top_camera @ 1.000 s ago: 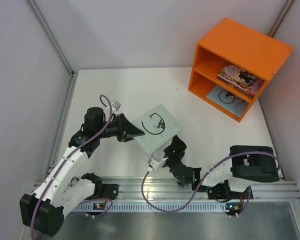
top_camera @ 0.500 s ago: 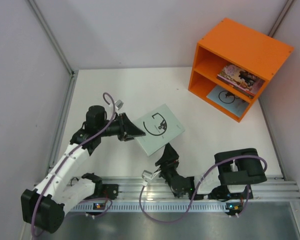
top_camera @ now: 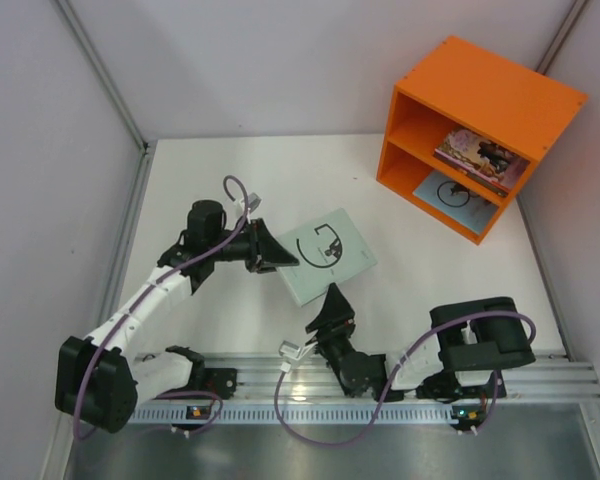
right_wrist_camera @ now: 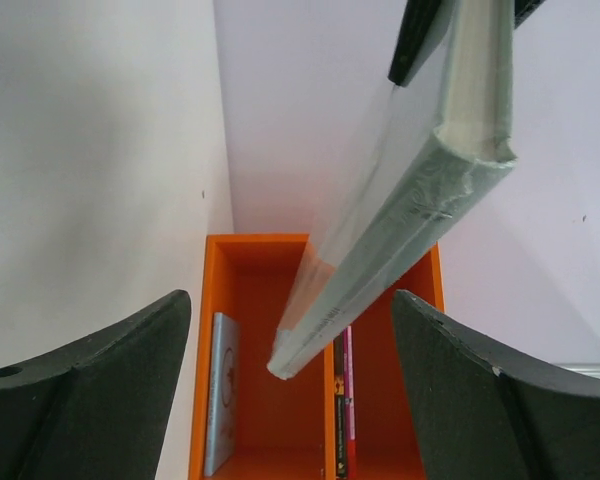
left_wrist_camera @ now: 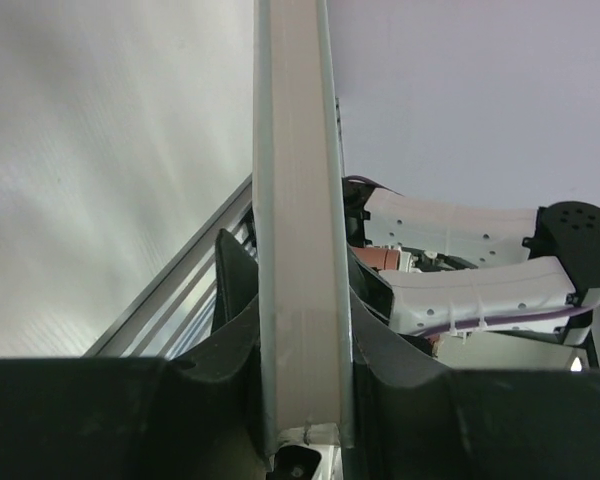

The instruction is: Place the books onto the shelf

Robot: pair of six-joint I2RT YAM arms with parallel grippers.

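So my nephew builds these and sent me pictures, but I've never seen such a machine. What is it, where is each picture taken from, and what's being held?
These are two robot arms bolted at the near edge of a white table. The wide picture comes from a fixed camera above and behind them: left arm on the left, right arm on the right. The other two come from small cameras on each wrist, looking out past that arm's own jaws. The left arm's jaws pinch one edge of a pale green book with a black swirl, apparently lifted off the table. The right arm's jaws stand open near it, holding nothing. In the far right corner is an orange shelf: illustrated books in its upper compartment, a light blue book in the lower.
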